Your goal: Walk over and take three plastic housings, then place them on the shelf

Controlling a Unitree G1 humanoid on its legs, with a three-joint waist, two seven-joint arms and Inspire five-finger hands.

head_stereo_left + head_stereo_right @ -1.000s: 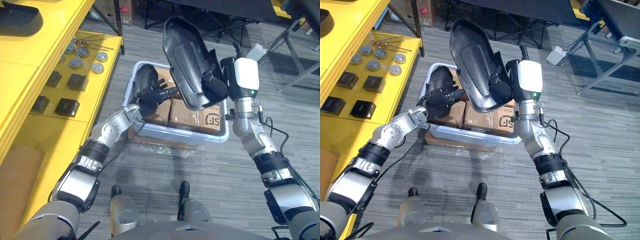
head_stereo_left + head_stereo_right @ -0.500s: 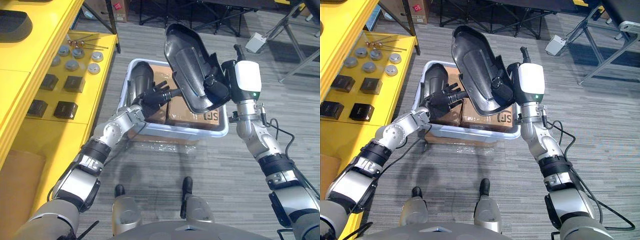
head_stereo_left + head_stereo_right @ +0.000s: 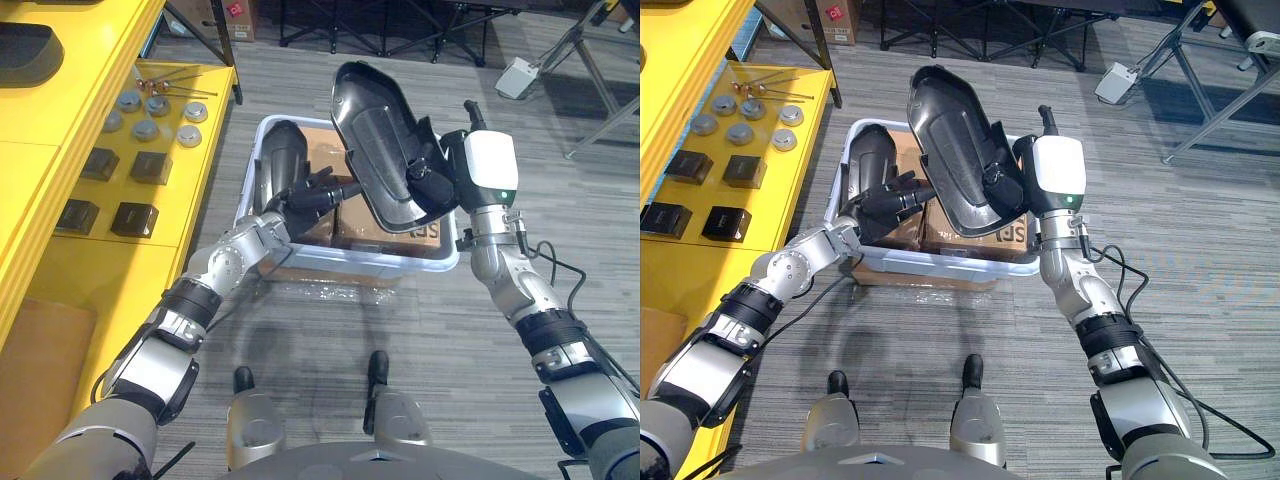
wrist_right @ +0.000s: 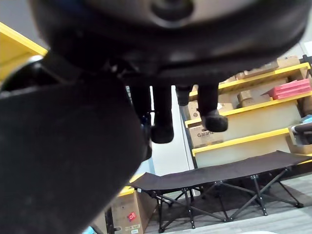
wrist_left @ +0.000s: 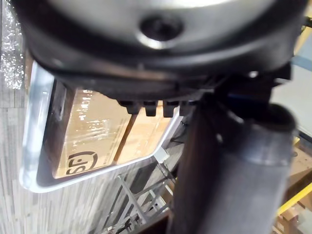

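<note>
You've got one housing [image 3: 383, 135] up in the air over the bin [image 3: 441, 267], in the right hand [image 3: 432, 187]. The fingers are curled round its lower edge in a firm grip, and the right wrist view shows the same, with the dark shell against the thumb side. The part is a long glossy black plastic shell with a rounded top end. Its hollow side faces the head camera, with a raised rim all round and a recessed panel inside. It sits tilted, top end leaning to the robot's left. A second housing [image 3: 279, 162], the same black plastic, stands on end in the left end of the bin, beside the cardboard boxes [image 3: 320, 150]. The left hand [image 3: 313, 196] is at its lower part with fingers spread and mostly straight, and you can't see a real grasp on it. The yellow shelf [image 3: 95, 285] runs along the robot's left, with small black blocks [image 3: 133, 217] and round metal discs [image 3: 145, 130] on it, and a third dark shell [image 3: 35, 48] on its upper level. Compared with a second ago, the raised housing has come down a little toward the bin with the same grip and the same tilt. The left hand has stayed at the second housing, which is still in the bin. The head camera has shifted slightly.
</note>
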